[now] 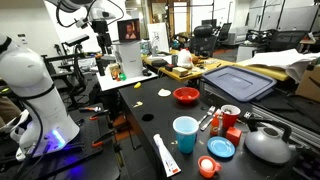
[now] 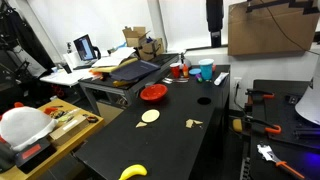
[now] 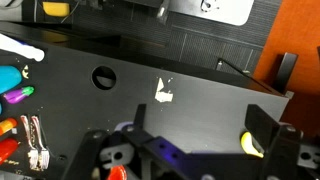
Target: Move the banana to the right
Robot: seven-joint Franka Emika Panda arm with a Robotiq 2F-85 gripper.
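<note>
The small yellow banana [image 2: 133, 172] lies on the near end of the black table [image 2: 170, 140], apart from the other objects. In the wrist view the banana [image 3: 250, 146] shows at the lower right, partly hidden behind my right finger. My gripper [image 3: 200, 125] is open and empty, high above the table. It hangs at the top of an exterior view [image 2: 214, 28] and at the upper left of an exterior view [image 1: 103, 42]. I can make out the banana in that last view.
A red bowl [image 2: 152, 93], a blue cup [image 1: 185, 133], a white toothpaste tube [image 1: 166, 156], a grey kettle [image 1: 268, 143] and small tools crowd one end of the table. A yellow disc [image 2: 150, 116] and a white scrap [image 3: 165, 92] lie mid-table by a round hole [image 3: 103, 76].
</note>
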